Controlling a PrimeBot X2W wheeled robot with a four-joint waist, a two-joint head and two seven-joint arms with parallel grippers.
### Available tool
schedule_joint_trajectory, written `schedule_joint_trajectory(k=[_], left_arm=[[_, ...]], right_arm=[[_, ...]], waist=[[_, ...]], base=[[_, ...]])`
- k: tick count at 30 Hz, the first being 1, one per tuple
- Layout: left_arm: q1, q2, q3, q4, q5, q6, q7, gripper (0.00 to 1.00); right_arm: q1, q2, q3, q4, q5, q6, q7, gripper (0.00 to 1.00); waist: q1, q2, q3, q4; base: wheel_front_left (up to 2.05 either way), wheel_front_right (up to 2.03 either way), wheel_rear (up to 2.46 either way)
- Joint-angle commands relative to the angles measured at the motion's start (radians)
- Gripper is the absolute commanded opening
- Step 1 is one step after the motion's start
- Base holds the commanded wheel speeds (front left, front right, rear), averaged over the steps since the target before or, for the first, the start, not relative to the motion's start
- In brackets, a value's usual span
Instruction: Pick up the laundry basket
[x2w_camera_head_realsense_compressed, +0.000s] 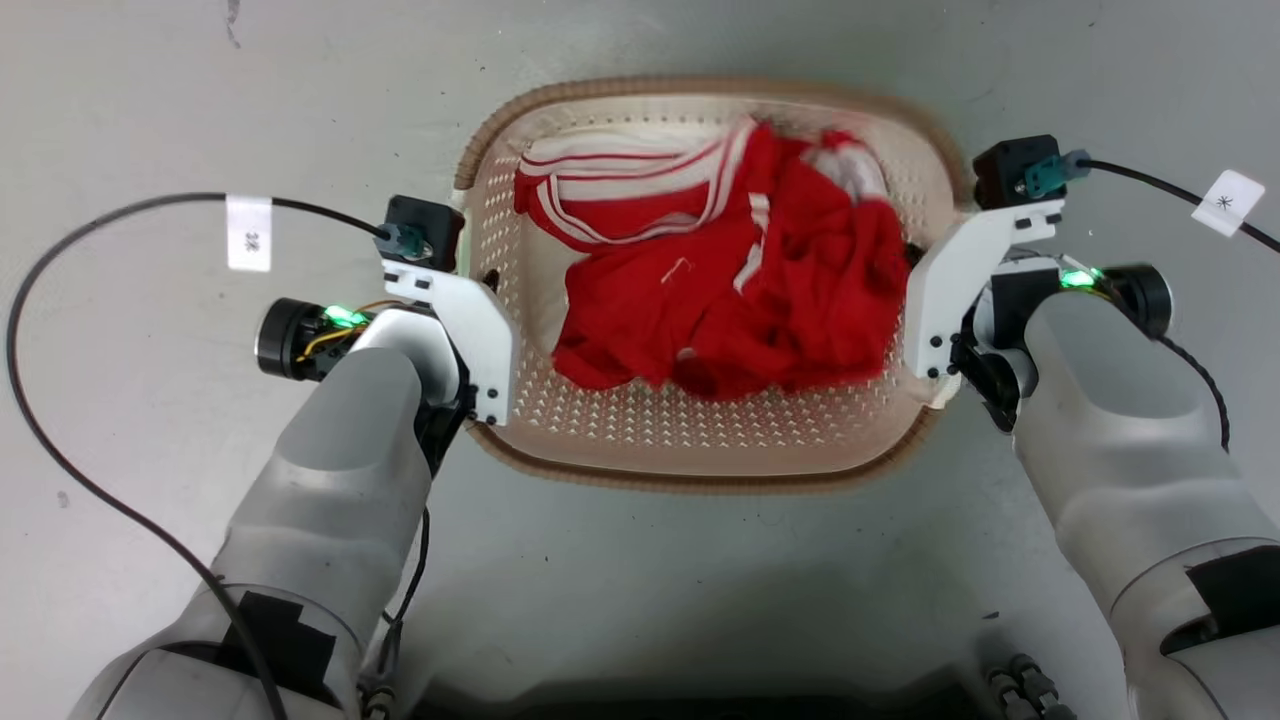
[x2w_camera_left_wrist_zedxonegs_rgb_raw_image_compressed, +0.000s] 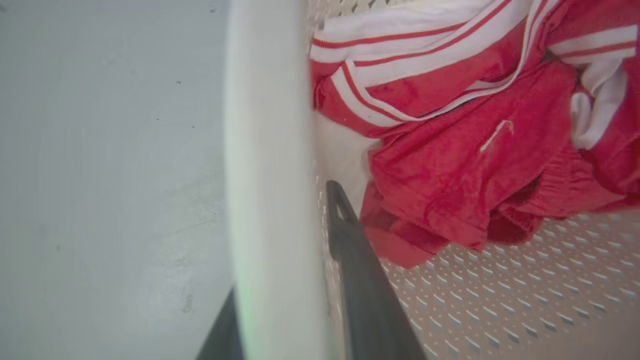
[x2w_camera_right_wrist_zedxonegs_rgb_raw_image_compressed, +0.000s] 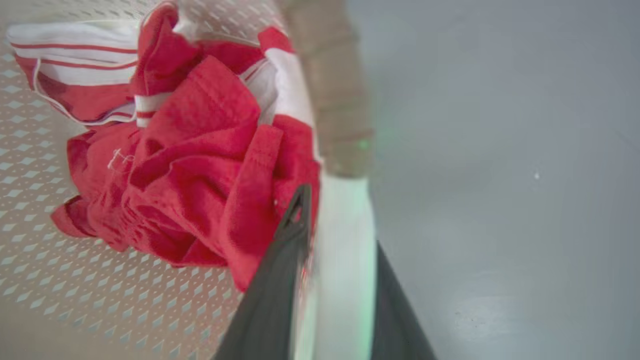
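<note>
The laundry basket (x2w_camera_head_realsense_compressed: 700, 478) is cream and perforated with a brown woven-look rim, and it lies between my two arms. Red and white clothes (x2w_camera_head_realsense_compressed: 720, 290) are heaped inside it. My left gripper (x2w_camera_head_realsense_compressed: 478, 335) sits at the basket's left side. In the left wrist view this gripper (x2w_camera_left_wrist_zedxonegs_rgb_raw_image_compressed: 280, 240) has one dark finger (x2w_camera_left_wrist_zedxonegs_rgb_raw_image_compressed: 350, 250) inside the basket wall and the other outside, clamped on the white handle (x2w_camera_left_wrist_zedxonegs_rgb_raw_image_compressed: 265, 150). My right gripper (x2w_camera_head_realsense_compressed: 938, 320) sits at the right side. In the right wrist view that gripper (x2w_camera_right_wrist_zedxonegs_rgb_raw_image_compressed: 340, 220) likewise straddles the white handle (x2w_camera_right_wrist_zedxonegs_rgb_raw_image_compressed: 345, 280), shut on it.
Grey floor (x2w_camera_head_realsense_compressed: 150, 120) surrounds the basket on all sides. Black cables with white tags (x2w_camera_head_realsense_compressed: 248, 232) loop from both wrists over the floor. The robot's dark base (x2w_camera_head_realsense_compressed: 700, 700) shows at the bottom edge of the head view.
</note>
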Motion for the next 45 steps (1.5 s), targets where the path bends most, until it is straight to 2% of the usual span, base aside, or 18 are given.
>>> schedule_joint_trajectory(k=[1, 6, 12, 13, 18, 24, 30, 35, 36, 45], left_arm=[[0.002, 0.013, -0.018, -0.003, -0.009, 0.002, 0.003, 0.0], [0.018, 0.015, -0.06, -0.016, -0.048, 0.002, 0.012, 0.0], [0.055, 0.014, -0.128, -0.038, -0.109, 0.001, 0.053, 0.0], [0.081, 0.016, -0.171, -0.058, -0.15, 0.001, 0.094, 0.0], [0.123, 0.028, -0.238, -0.094, -0.214, 0.0, 0.16, 0.0], [0.185, 0.062, -0.352, -0.168, -0.336, 0.0, 0.317, 0.0], [0.237, 0.125, -0.465, -0.245, -0.457, 0.0, 0.485, 0.0], [0.273, 0.172, -0.527, -0.288, -0.544, 0.0, 0.566, 0.0], [0.298, 0.189, -0.564, -0.309, -0.583, -0.001, 0.602, 0.0], [0.335, 0.225, -0.654, -0.353, -0.676, -0.002, 0.694, 0.0]], right_arm=[[-0.015, 0.0, 0.007, 0.002, -0.001, 0.0, -0.002, 0.0], [-0.004, 0.0, 0.014, 0.006, -0.02, 0.001, 0.007, 0.0], [0.023, 0.0, 0.007, 0.008, -0.05, 0.001, 0.032, 0.0], [0.039, 0.0, 0.006, 0.008, -0.07, 0.001, 0.055, 0.0], [0.076, 0.001, -0.002, 0.009, -0.101, 0.001, 0.119, 0.0], [0.147, 0.001, 0.005, 0.009, -0.126, 0.001, 0.274, 0.0], [0.198, -0.002, 0.044, 0.01, -0.073, 0.001, 0.381, 0.0], [0.235, -0.006, 0.081, 0.01, -0.034, 0.001, 0.438, 0.0], [0.262, -0.006, 0.101, 0.01, 0.0, 0.001, 0.471, 0.0], [0.339, -0.006, 0.187, -0.041, 0.123, 0.001, 0.599, 0.0]], waist=[[0.0, 0.0, -0.001, 0.002], [0.0, 0.0, -0.022, 0.003], [0.0, 0.0, -0.101, 0.001], [0.0, 0.0, -0.161, 0.001], [0.0, 0.0, -0.265, 0.003], [0.0, 0.0, -0.454, 0.017], [0.0, 0.0, -0.634, 0.025], [0.0, 0.0, -0.759, 0.033], [0.0, 0.0, -0.822, 0.039], [0.0, 0.0, -0.939, 0.047]], base=[[0.0, 0.0, 0.0], [0.0, 0.0, 0.0], [0.0, 0.0, 0.0], [0.0, 0.0, 0.0], [0.0, 0.0, 0.0], [0.0, 0.0, 0.0], [0.0, 0.0, 0.0], [0.0, 0.0, 0.0], [0.0, 0.0, 0.0], [0.0, 0.0, 0.0]])
